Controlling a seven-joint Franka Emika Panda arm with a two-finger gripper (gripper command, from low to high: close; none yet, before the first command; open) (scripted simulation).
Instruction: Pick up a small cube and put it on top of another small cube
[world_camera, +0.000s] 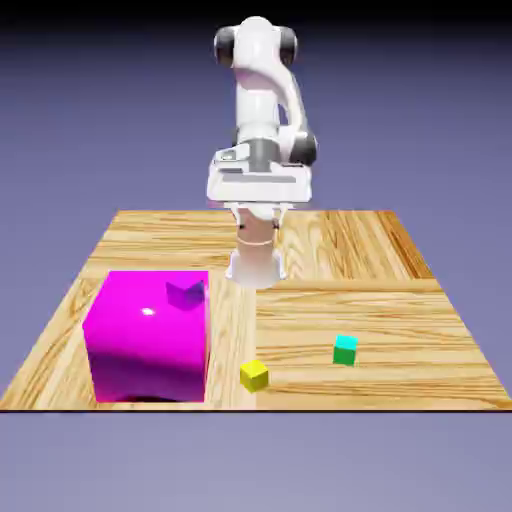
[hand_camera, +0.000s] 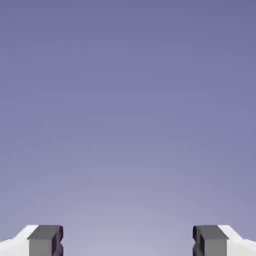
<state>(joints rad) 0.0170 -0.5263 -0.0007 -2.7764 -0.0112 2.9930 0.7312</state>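
Two small blocks sit on the table (world_camera: 330, 240) in the exterior view: a yellow cube (world_camera: 254, 376) near the middle and a teal cube (world_camera: 345, 351) to the right. They are apart, so no stacking is done; picking and placing are left. A big pink box (world_camera: 150, 340) is at the left. In the hand view, the gripper (hand_camera: 128, 240) is wide apart, holding nothing.
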